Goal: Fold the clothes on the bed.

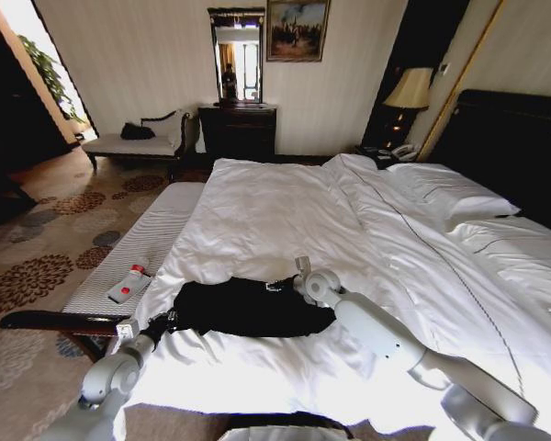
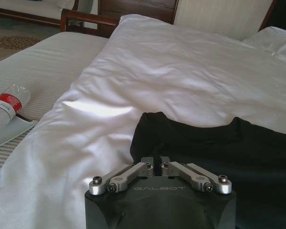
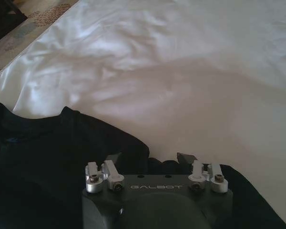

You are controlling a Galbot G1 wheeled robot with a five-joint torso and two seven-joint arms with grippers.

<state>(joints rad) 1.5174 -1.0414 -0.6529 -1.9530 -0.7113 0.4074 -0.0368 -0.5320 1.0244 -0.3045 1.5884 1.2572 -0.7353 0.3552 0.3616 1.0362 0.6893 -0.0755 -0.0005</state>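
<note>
Lying: black soft-fabric T-shirt (image 1: 243, 308), bunched on white-sheeted bed (image 1: 285, 211), near foot edge
Left gripper (image 2: 157, 166): fingers pinched together on shirt's edge
Right gripper (image 3: 152, 160): fingers spread wide, at shirt's other side

Head view overlooks the bed (image 1: 285, 211); both wrist views sit close, sharing the T-shirt (image 2: 214, 152)

Bed (image 1: 285, 220) beyond T-shirt (image 1: 243, 308) open — bottle (image 1: 129, 285) on bench (image 1: 151, 241).

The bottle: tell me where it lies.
In the head view, the bottle lies on the striped bench on the robot's left, beside the bed.
</note>
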